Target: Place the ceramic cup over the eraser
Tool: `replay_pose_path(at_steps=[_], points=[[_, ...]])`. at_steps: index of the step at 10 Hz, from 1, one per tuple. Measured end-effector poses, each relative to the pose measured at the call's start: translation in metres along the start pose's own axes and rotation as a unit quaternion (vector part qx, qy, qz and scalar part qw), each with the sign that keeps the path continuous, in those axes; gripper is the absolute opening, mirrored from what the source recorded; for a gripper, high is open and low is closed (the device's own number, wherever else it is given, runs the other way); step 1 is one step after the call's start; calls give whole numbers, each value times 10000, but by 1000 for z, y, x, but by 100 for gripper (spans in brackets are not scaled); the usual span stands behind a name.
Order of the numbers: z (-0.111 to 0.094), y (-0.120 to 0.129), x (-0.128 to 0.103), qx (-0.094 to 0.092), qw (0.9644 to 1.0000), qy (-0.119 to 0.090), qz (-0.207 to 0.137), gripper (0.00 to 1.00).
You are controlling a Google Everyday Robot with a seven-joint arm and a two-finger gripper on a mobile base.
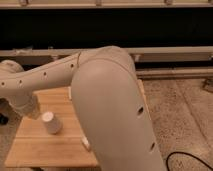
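Note:
The white ceramic cup (50, 123) is on the left part of the wooden table (45, 147), upside down and slightly tilted, its wide end towards the table. My gripper (39, 114) is at the end of the arm at the far left, right against the cup's upper left side. The arm's wrist covers most of the gripper. The eraser is hidden; I cannot tell whether it lies under the cup. The big white arm (110, 110) fills the middle of the view and hides the table's right half.
A pale cream block (86, 144) lies on the table just beside the arm's edge. A dark shelf front and a metal rail (170, 52) run behind the table. The speckled floor (185, 115) is at the right, with a black cable (186, 158).

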Motion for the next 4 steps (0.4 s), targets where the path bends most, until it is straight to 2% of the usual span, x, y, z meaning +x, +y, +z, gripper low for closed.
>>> replay_pose_path(at_steps=[1, 2, 3, 4], points=[[-6, -3, 2, -7, 10000, 12, 8, 35], [-9, -7, 2, -4, 10000, 12, -8, 47], [-7, -6, 3, 0, 10000, 26, -23, 55], [-2, -4, 3, 0, 10000, 30, -29, 66]])
